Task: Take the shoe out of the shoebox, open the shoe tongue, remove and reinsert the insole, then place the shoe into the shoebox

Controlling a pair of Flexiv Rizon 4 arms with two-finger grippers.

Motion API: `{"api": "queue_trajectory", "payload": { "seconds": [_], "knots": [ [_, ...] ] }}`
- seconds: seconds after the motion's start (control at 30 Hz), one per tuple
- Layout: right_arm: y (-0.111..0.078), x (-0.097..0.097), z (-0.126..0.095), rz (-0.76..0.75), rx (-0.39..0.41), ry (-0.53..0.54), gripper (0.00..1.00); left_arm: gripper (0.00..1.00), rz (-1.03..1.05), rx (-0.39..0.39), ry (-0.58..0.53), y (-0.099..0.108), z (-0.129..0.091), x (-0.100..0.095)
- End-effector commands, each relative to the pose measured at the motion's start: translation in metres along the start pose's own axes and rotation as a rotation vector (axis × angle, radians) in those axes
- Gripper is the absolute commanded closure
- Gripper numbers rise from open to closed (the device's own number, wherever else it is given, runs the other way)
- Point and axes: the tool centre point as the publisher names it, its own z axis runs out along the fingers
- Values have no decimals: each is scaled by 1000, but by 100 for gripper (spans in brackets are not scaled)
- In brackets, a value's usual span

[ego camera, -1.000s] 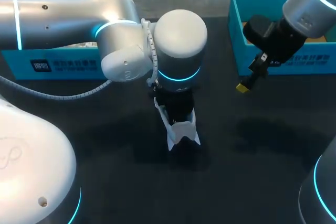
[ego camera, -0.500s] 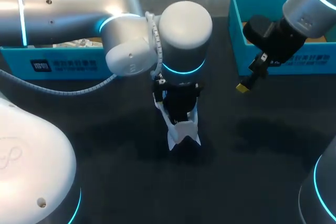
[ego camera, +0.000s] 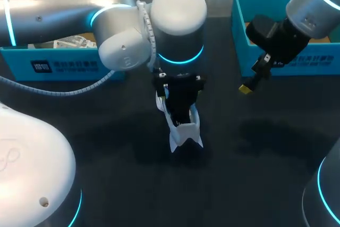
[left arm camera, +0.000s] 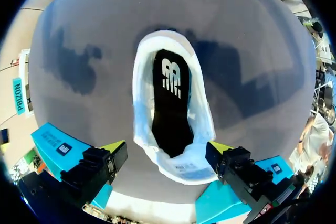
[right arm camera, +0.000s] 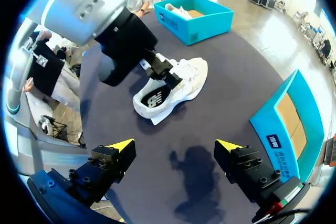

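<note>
In the middle of the dark counter: the white shoe. Stands on its sole, outside both boxes and well apart from them. In the left wrist view, seen from above, with the mouth open and the black insole lying flat inside. At the end nearest to the fingers, the white tongue with a label.

Directly over the shoe: the left hand, pointing straight down at the end of the left arm. Stands wide open in its own view, one yellow-tipped finger on each side of the shoe's mouth. Holds nothing. Not possible to tell whether a finger touches the shoe's edge.

To the right, the right hand. Hangs above the counter, just in front of the right shoebox and well apart from the shoe. Also wide open and empty, with only bare counter under the fingers.

At the far left of the counter, the left shoebox, partly behind the left arm. Contains a white thing, probably a second shoe.
</note>
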Motion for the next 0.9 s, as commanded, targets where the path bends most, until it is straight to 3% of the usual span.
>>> {"api": "queue_trajectory", "payload": {
  "seconds": [0.03, 0.47, 0.67, 0.73, 0.8, 0.83, 0.9],
  "knots": [
    [0, 0, 1, 1, 2, 1, 0, 0, 5, 12, -28, 2, -18, 13],
    [0, 0, 1, 1, 2, 1, 0, 0, -42, -14, -107, 17, -54, 20],
    [0, 0, 1, 1, 2, 1, 0, 0, -55, -32, -65, 32, -44, 20],
    [0, 0, 1, 1, 2, 1, 0, 50, -52, -34, -43, 36, -37, 20],
    [0, 0, 1, 1, 2, 1, 0, 45, -54, -37, -19, 40, -31, 20],
    [0, 0, 1, 1, 2, 1, 0, 53, -54, -34, -17, 41, -29, 20],
    [0, 0, 1, 1, 2, 1, 0, 53, -51, -31, -10, 44, -24, 20]
  ]
}}
